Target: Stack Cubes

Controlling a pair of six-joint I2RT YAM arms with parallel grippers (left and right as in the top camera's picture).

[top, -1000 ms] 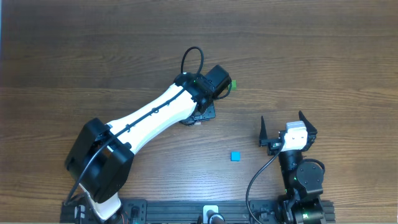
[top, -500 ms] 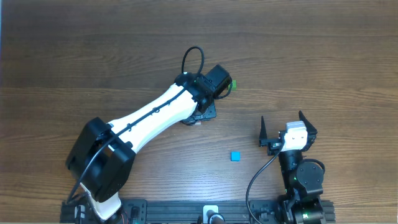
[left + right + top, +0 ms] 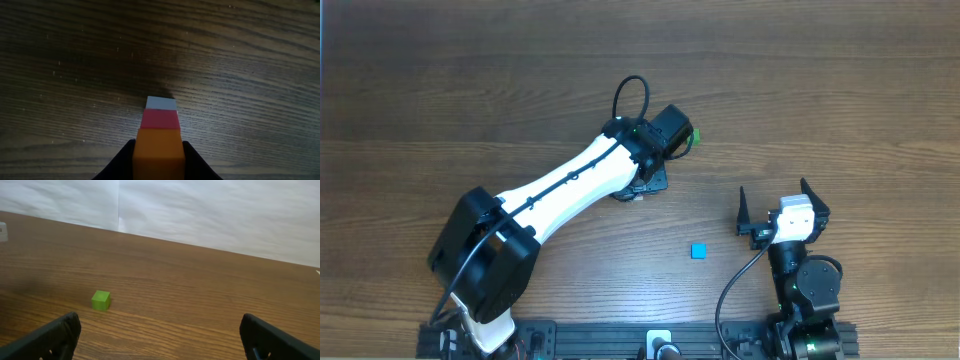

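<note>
The left gripper [image 3: 158, 145] clamps the orange cube [image 3: 157, 160], which tops a red cube [image 3: 160, 119] and a pale cube [image 3: 161, 103], well away from the table's [image 3: 820, 80] edges. The green cube [image 3: 100, 300] lies near that stack. The blue cube [image 3: 698, 251] sits well apart, between the arms. The right gripper [image 3: 778, 205] hangs wide open, holding nothing.

You have an orange cube [image 3: 158, 150], a red cube [image 3: 160, 119] and a white cube [image 3: 161, 103], a green cube [image 3: 100, 300] farther off, a blue cube [image 3: 698, 251] nearer, all on a dark brown, wood-grained table [image 3: 820, 90].
</note>
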